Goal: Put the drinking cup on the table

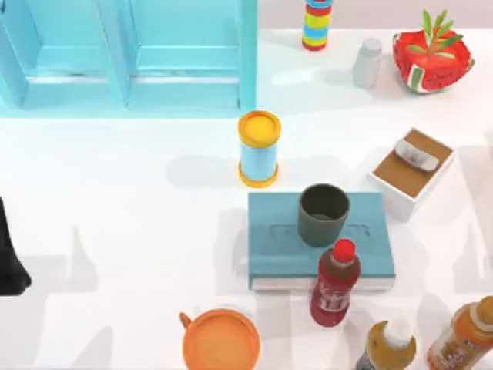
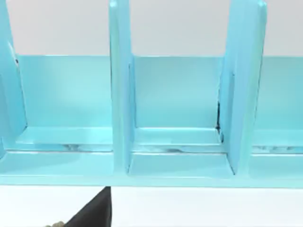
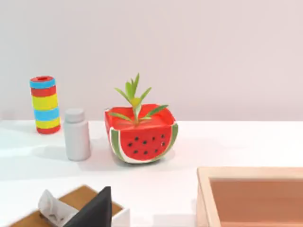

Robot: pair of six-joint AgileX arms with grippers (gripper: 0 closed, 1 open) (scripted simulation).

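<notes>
White tabletop point(image 1: 115, 231) spans the whole top view, crowded with objects on its right half. Clock directions below treat the middle of the top view as the dial's centre.

Nearest, along the bottom edge at 6 o'clock, sits an orange mug point(image 1: 221, 339) with a small handle. Towards 5 o'clock stand a red bottle point(image 1: 334, 284) and two amber bottles point(image 1: 391, 345), all upright.

Just off centre, at about 4 o'clock, a teal book point(image 1: 277, 247) lies flat. The drinking cup point(image 1: 323, 214), dark grey-green and handleless, stands upright on the book's far half, its mouth open upward. The red bottle is just beside the book's near edge.

Just beyond the book, near the centre of the dial, stands a blue can point(image 1: 259, 149) with a yellow lid. At 3 o'clock is a white box with a brown insert point(image 1: 412, 171).

Farthest, at 11 o'clock, is a turquoise shelf unit point(image 1: 127, 54). At 1 o'clock are a striped cylinder point(image 1: 316, 23), a white bottle point(image 1: 367, 62) and a watermelon planter point(image 1: 431, 58).

At 9 o'clock a dark part of the left arm point(image 1: 9, 258) shows at the edge, parked well apart from the cup. Whether either gripper's fingers are open or closed cannot be told.

Judged from this, the task has not begun: the cup rests on the book, not the table. The next move calls for a gripper to reach the cup, grasp it by its rim or sides, lift it clear and set it on bare tabletop, avoiding the red bottle.
</notes>
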